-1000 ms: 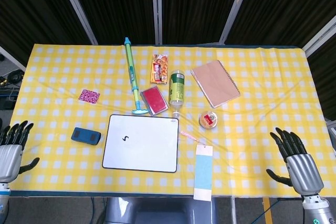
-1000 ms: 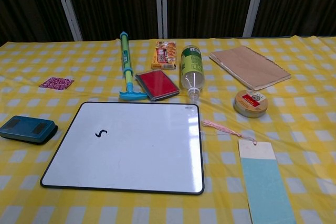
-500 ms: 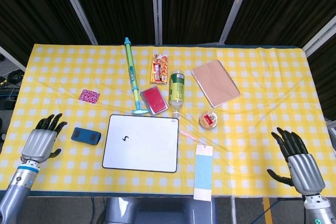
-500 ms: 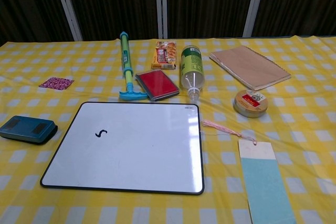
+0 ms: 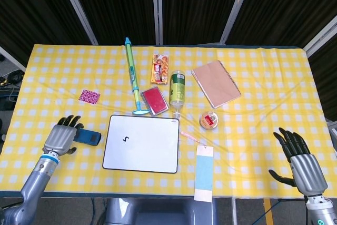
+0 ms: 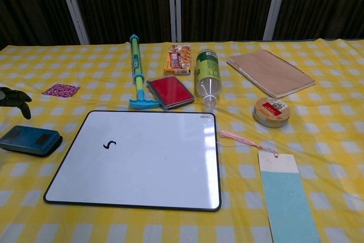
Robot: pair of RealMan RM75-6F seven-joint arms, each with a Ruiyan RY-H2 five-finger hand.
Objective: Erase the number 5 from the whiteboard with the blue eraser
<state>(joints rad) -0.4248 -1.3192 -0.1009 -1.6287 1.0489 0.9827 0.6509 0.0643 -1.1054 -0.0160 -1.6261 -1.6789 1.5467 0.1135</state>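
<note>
A yellow checked counter (image 5: 263, 77) held a water gun (image 5: 132, 75), snack packet (image 5: 160, 68), green bottle (image 5: 177, 88) on its side, red case (image 5: 155, 100), notebook (image 5: 216, 83), round tin (image 5: 209, 120) and blue bookmark (image 5: 203, 172).

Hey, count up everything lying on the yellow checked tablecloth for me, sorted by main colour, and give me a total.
Blue: 2, dark blue eraser, light blue paper strip
Green: 2, green plastic bottle, green and blue water squirter
Red or pink: 2, red flat case, pink patterned square
Brown: 1, brown spiral notebook
White: 1, white whiteboard
Orange: 1, orange snack packet
Tan: 1, round tan tin
Total: 10
</note>
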